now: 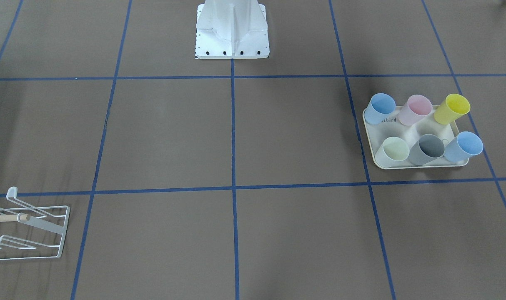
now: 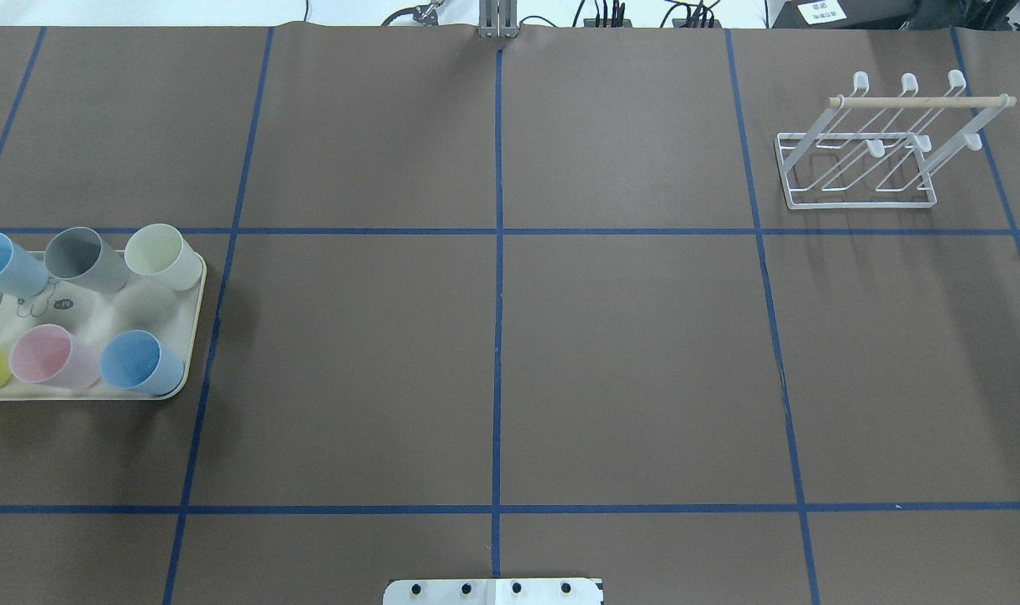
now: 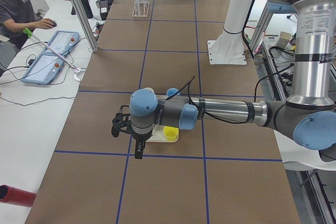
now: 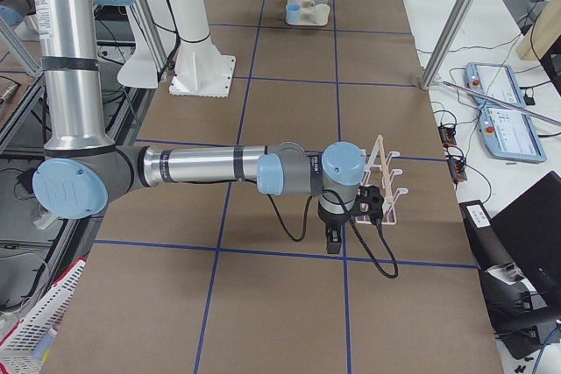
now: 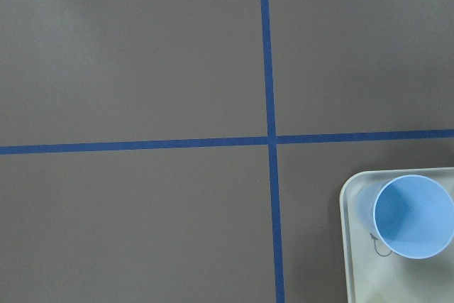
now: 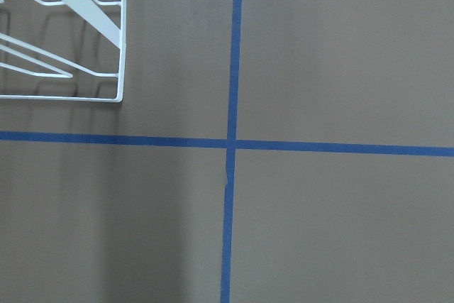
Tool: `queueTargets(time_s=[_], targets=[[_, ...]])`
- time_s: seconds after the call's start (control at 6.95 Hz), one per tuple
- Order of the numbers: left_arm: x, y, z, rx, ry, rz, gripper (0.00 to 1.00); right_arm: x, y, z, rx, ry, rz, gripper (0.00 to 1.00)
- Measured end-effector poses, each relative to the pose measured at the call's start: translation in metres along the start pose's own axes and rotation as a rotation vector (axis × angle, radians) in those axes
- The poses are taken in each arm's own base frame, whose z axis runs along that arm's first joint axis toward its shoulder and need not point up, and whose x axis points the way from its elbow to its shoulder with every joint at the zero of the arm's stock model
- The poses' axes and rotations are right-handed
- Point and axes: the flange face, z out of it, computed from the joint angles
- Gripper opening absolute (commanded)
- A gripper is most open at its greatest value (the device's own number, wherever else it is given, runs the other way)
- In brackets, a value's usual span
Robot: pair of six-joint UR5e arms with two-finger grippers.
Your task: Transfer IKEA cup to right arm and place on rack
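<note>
Standing mouth-up on your tray [image 2: 150, 304]: six pastel cups [image 2: 140, 363].
White wire rack [image 2: 922, 102] sits well apart; whether the fingers of the left gripper [image 3: 138, 152] and right gripper [image 4: 333, 243] are parted, you cannot tell.

"bbit" printed on cream tray [image 1: 374, 135]

Soft, even light is falling from above on the table [image 2: 628, 361], and nothing is glaring. Faint, blurred shadows are spreading just below the rack [image 2: 922, 102] and right of the tray [image 2: 153, 304] in the overhead view. The front view is looking slightly grainy. At the overhead frame's left edge the cups [image 2: 140, 363] are appearing to lean outward, stretched by the lens.
</note>
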Motion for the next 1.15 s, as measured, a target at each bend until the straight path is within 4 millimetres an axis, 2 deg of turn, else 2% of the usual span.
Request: queueTargets(time_s=[0.29,0.58,1.01,1.15], targets=[[0.008,0.0,-0.01,0.015,0.0,0.006,1.0,-0.01,-0.007,-0.011,0.023,0.0,-0.021,1.0],[0.014,0.014,-0.014,0.024,0.019,-0.038,1.0,-0.023,-0.008,-0.024,0.049,-0.003,-0.027,1.0],[0.006,0.069,0.01,0.045,0.052,-0.122,1.0,-0.036,-0.003,-0.034,0.066,-0.038,0.01,1.0],[0.013,0.086,0.024,0.046,0.064,-0.143,1.0,-0.04,-0.001,-0.035,0.066,-0.067,0.019,1.0]])
